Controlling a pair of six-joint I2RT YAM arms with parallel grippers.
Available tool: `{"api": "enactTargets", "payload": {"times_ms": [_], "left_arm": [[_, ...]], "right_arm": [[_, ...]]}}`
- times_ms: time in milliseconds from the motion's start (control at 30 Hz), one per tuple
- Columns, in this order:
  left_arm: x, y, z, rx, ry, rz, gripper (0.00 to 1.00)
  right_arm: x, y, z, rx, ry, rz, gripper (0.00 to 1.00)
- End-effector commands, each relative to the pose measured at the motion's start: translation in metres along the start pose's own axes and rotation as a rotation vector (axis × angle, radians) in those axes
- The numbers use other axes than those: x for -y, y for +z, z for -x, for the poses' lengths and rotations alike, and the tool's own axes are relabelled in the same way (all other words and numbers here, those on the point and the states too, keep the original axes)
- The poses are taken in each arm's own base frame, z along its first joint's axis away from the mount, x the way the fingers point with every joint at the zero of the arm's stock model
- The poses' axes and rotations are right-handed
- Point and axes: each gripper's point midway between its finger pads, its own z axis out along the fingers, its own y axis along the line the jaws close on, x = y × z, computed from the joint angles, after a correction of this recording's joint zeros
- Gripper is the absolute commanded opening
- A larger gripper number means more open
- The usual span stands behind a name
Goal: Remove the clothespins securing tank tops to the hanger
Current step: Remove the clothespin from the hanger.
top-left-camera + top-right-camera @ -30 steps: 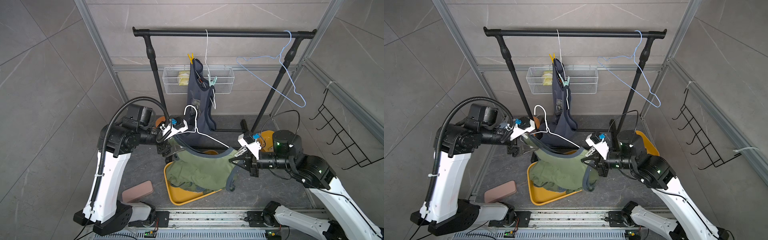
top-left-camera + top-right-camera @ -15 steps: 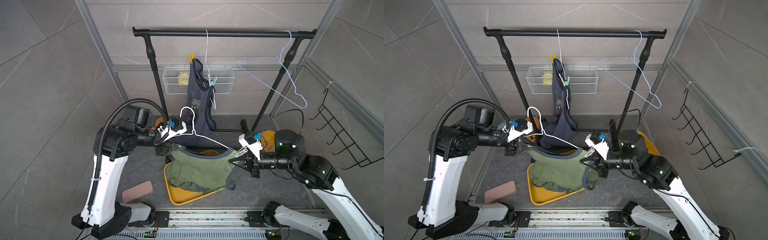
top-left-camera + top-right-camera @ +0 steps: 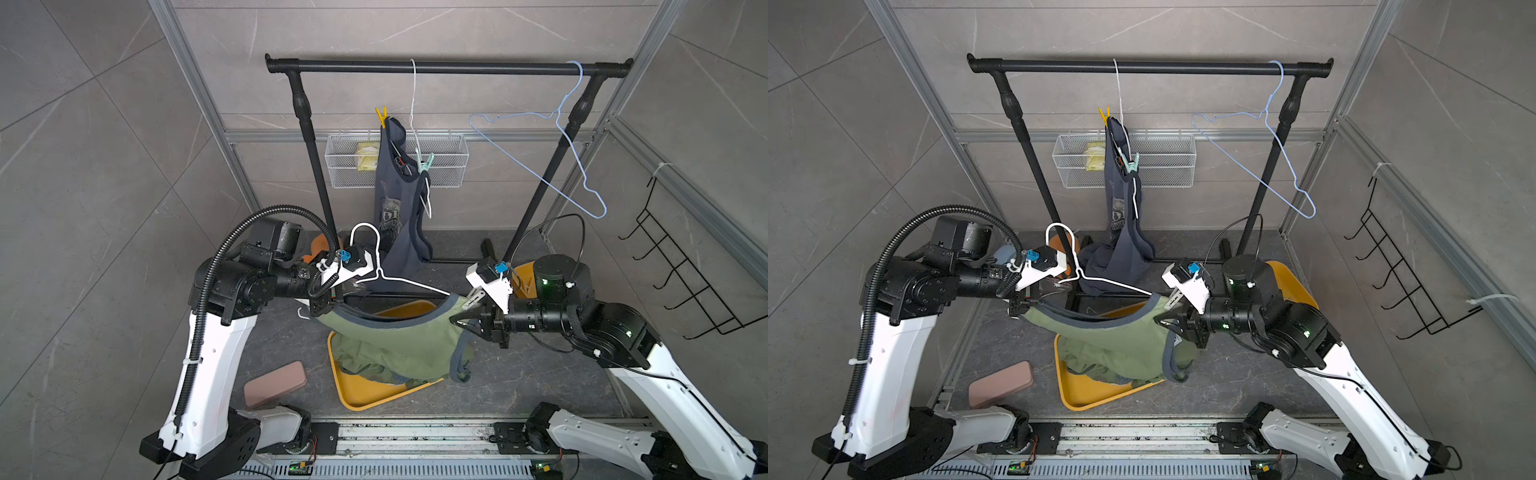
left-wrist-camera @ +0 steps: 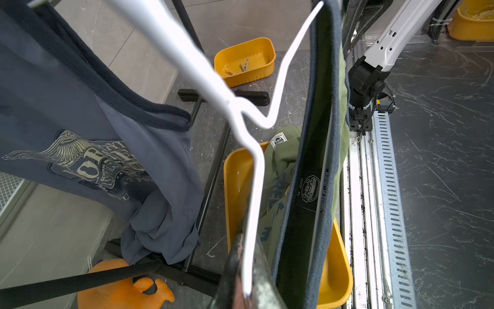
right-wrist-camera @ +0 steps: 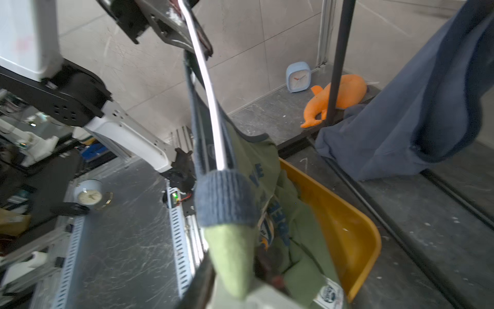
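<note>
An olive tank top [image 3: 395, 336] hangs on a white wire hanger [image 3: 409, 282] stretched between both arms above the tray. My left gripper [image 4: 247, 289] is shut on the hanger's wire end, seen also in a top view [image 3: 332, 297]. My right gripper [image 3: 459, 324] stands open around the top's other shoulder strap [image 5: 227, 203]. A pale clothespin [image 3: 473, 298] sits on that shoulder just above the fingers. At the back, a slate blue tank top [image 3: 399, 199] hangs from the rail, pinned by a yellow clothespin [image 3: 381, 114] and a mint green clothespin [image 3: 426, 163].
A yellow tray [image 3: 365, 395] below holds the olive top's lower part. A small yellow bin [image 4: 244, 61] holds loose clothespins. A bare blue hanger [image 3: 540, 162] hangs on the black rail [image 3: 449, 66]. A wire basket [image 3: 449, 166], pink block [image 3: 274, 384], orange toy [image 5: 336, 96] and clock [image 5: 298, 77] stand around.
My left gripper has closed on the hanger's wire end. My right gripper, shut before, has opened at the shoulder strap. The hanger's hook side has sunk slightly.
</note>
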Motion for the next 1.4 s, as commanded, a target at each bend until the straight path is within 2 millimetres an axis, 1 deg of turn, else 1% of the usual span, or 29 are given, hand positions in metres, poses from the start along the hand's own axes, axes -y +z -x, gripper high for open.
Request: {"api": "enactTargets", "payload": {"times_ms": [0,33,67,267,400,467,500,567,667,767,900,1033,1100,1367], "left_arm": [[-0.002,-0.006,-0.012,-0.059,0.004,0.071,0.00],[-0.002,-0.009,-0.016,-0.078,0.011,0.085,0.00],[-0.001,-0.010,-0.021,-0.100,0.016,0.095,0.00],[0.004,-0.019,-0.037,-0.163,0.030,0.141,0.00],[0.015,-0.023,-0.030,-0.126,0.038,0.113,0.00],[0.020,-0.024,-0.025,-0.098,0.041,0.092,0.00],[0.022,-0.025,-0.021,-0.082,0.042,0.079,0.00],[0.026,-0.025,-0.014,-0.050,0.044,0.054,0.00],[0.030,-0.027,-0.006,-0.013,0.048,0.031,0.00],[0.032,-0.029,-0.001,0.008,0.053,0.019,0.00],[0.033,-0.027,-0.002,0.006,0.049,0.006,0.00],[0.035,-0.026,-0.003,0.007,0.052,0.000,0.00],[0.036,-0.027,-0.002,0.011,0.055,-0.006,0.00],[0.040,-0.032,0.006,0.039,0.066,-0.014,0.00]], "right_arm": [[0.023,0.007,0.010,0.022,-0.006,-0.108,0.48],[0.026,0.007,0.010,0.021,0.000,-0.124,0.52],[0.028,0.008,0.010,0.019,0.005,-0.132,0.54],[0.025,-0.005,0.015,0.054,0.003,-0.158,0.58],[0.028,-0.014,0.017,0.095,0.020,-0.193,0.60],[0.025,-0.018,0.019,0.132,0.040,-0.177,0.60],[0.024,-0.020,0.020,0.159,0.047,-0.169,0.62],[0.028,-0.024,0.021,0.200,0.066,-0.186,0.65],[0.031,-0.029,0.026,0.251,0.098,-0.164,0.65],[0.024,-0.029,0.032,0.281,0.118,-0.080,0.65],[0.007,-0.035,0.040,0.319,0.107,0.040,0.65],[-0.007,-0.036,0.043,0.319,0.097,0.122,0.64],[-0.010,-0.036,0.043,0.318,0.094,0.144,0.63],[-0.009,-0.026,0.039,0.287,0.112,0.182,0.59]]}}
